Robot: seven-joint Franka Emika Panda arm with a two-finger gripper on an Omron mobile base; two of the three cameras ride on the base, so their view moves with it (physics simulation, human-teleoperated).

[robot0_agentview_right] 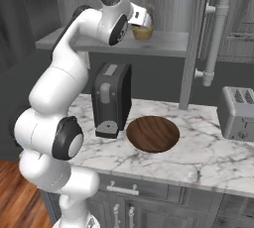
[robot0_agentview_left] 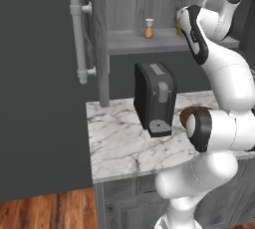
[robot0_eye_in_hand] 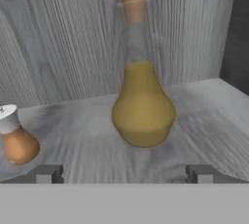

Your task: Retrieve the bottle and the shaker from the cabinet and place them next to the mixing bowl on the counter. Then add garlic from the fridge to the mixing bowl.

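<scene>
I am reaching into the open cabinet, and my jaws [robot0_eye_in_hand: 124,173] stand wide apart with nothing between them. The bottle [robot0_eye_in_hand: 142,99] stands upright on the cabinet shelf [robot0_eye_in_hand: 214,106] straight ahead of me, centred between my two fingertips [robot0_eye_in_hand: 44,173] but not yet touched. It has a fat round belly of yellow liquid, a slim clear neck and a cork on top. The shaker [robot0_eye_in_hand: 16,139], small and orange-brown with a white cap, stands on the same shelf well off to one side, so I should not brush it.

Down on the table [robot0_agentview_right: 208,155] the dark wooden mixing bowl [robot0_agentview_right: 153,134] waits just beside the black coffee machine [robot0_agentview_right: 111,99], with a toaster [robot0_agentview_right: 238,112] further along.

To do this grasp well, I judge I should push straight forward until the belly sits fully between my fingers, keeping them level with its widest part or slightly above. Closing too low on that curved glass could squeeze the bottle upward and out; closing on the thin neck would let it swing. I would close slowly, lift only a little to clear the shelf, then draw straight back out so that it misses the cabinet frame [robot0_agentview_right: 191,48], holding the bottle upright all the way.
</scene>
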